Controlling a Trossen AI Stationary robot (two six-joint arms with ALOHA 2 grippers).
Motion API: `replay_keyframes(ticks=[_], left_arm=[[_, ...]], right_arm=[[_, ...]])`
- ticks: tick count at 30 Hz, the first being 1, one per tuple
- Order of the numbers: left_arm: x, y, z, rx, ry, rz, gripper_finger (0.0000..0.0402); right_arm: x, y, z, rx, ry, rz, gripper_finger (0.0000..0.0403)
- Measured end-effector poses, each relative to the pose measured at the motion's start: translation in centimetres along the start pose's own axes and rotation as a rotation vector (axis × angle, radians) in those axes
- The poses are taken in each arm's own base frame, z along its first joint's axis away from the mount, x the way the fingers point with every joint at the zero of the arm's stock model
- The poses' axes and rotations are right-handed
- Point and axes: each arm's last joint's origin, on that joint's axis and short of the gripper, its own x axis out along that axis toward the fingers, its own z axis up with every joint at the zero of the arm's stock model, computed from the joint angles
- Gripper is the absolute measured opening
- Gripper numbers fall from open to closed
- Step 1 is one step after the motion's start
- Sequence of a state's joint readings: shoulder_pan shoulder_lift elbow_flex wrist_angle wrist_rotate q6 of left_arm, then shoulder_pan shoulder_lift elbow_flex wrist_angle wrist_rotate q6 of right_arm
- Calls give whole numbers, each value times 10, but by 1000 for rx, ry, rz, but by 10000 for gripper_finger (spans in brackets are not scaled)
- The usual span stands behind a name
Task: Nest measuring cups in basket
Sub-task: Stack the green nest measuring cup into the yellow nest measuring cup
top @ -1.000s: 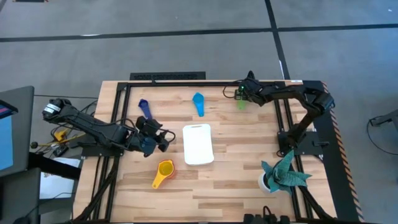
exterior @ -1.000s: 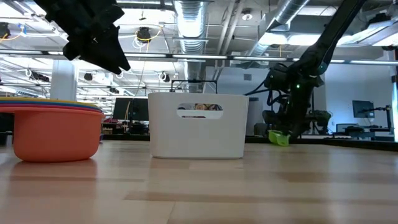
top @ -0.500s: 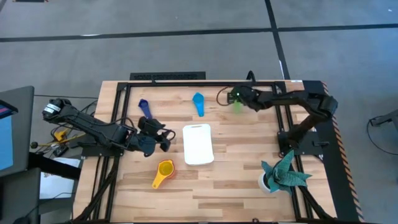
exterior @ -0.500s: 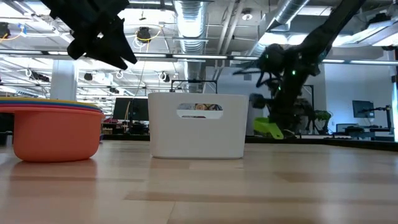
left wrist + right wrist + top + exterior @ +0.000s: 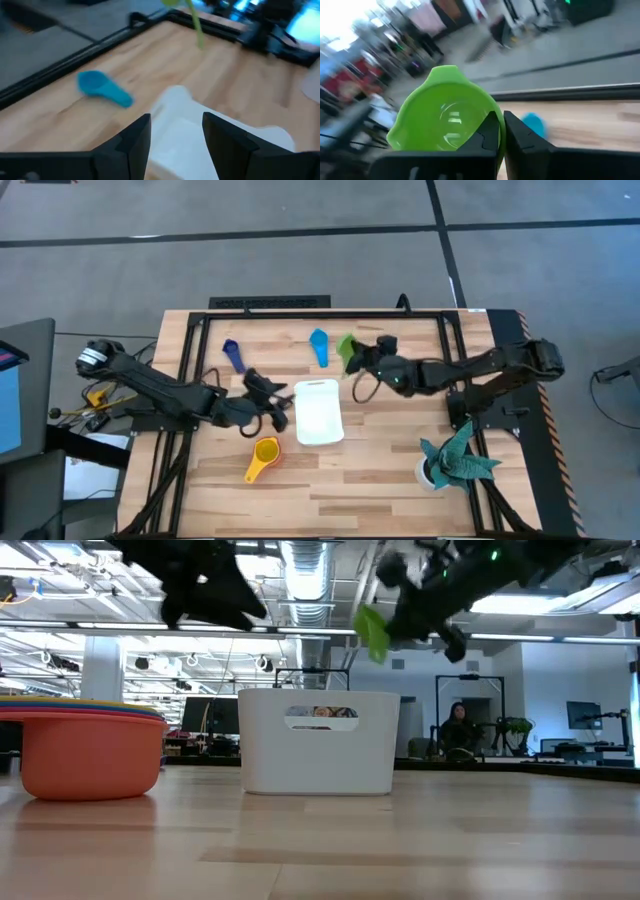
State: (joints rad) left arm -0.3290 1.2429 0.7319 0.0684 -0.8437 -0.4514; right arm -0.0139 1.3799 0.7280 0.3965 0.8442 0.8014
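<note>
two pincers over table. right pincer (image 5: pixel 501 131) closed on rim of green measuring cup (image 5: pixel 347 347), held in air just beside white basket (image 5: pixel 318 412). cup looks light, stiff, slick plastic; thin rim or handle best hold. left pincer (image 5: pixel 175 131) open, empty, above basket.

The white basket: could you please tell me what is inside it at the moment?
From above, the white basket shows only its bare white floor; no cup lies in it. The left pincer hovers at its edge, covering a little of the rim. The green cup hangs in the right pincer, outside the basket.
</note>
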Motion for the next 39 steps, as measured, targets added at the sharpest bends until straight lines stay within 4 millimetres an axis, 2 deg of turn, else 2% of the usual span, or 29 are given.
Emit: replay_keyframes(ticks=[5,10,17,21,28,31,33,37,39], left_arm=[[24,-24,-7,78,-106,-97,169],[35,-36,-8,178,-237,-88,169],[39,-41,-4,236,-286,-104,169],[40,-41,-5,241,-283,-110,169],[48,-33,-3,180,-267,-66,167],[49,-31,-3,153,-266,-39,145],[49,-31,-3,142,-267,-35,113],[49,-32,-3,121,-263,-48,20],[49,-32,-4,91,-259,-59,11]], right_arm=[[-21,24,-19,97,-78,77,17],[-31,40,-36,143,-80,138,32],[-29,58,-49,150,-79,150,17],[-25,63,-55,138,-76,148,29],[-26,75,-54,134,-72,172,25],[-29,76,-54,111,-80,177,20],[-31,77,-54,103,-87,181,21],[-32,77,-54,95,-81,183,33],[-32,78,-55,81,-69,197,38]])
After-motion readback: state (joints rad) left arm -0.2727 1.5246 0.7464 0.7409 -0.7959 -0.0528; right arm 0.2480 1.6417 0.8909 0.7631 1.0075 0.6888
